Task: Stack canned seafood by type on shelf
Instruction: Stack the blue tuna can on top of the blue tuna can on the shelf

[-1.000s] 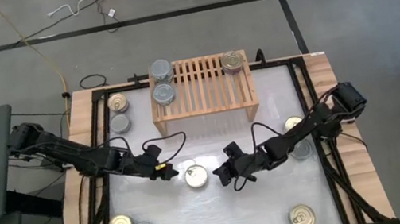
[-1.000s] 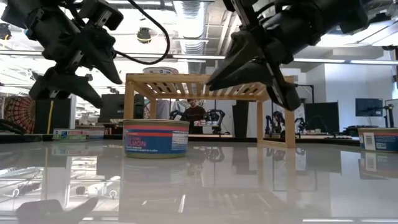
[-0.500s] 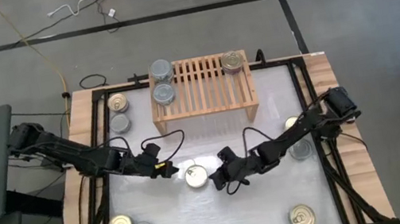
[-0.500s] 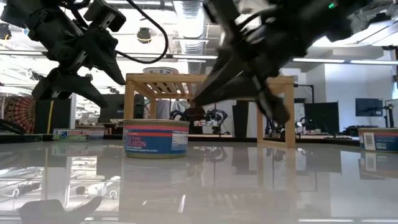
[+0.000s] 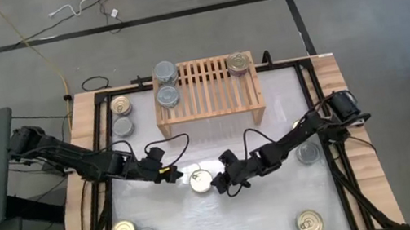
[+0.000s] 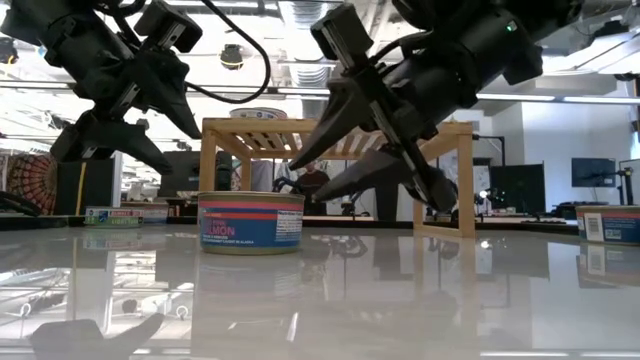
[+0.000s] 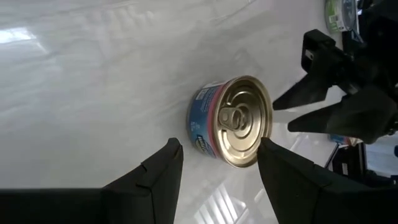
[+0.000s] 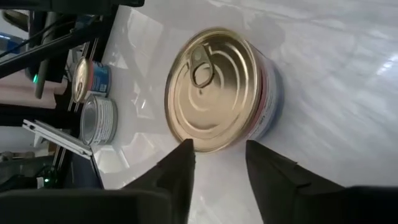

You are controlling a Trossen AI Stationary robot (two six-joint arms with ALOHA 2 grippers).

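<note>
So the gold-lid salmon tin (image 5: pixel 201 182) is sitting mid-table (image 5: pixel 231 226), well in front of the shelf (image 5: pixel 207 90), with both arms closing in on it. The right end effector (image 5: pixel 220 185) is hovering just beside it with fingers apart, nothing held. The left end effector (image 5: pixel 172 176) is waiting on the other side, fingers also apart. I'm guessing this tin is rigid, fairly dense and slick on the sides, so pinching across the round wall, below the rim, looks safest.

The blue tin (image 6: pixel 250 221) seems to read "SALMON" on its label.
</note>
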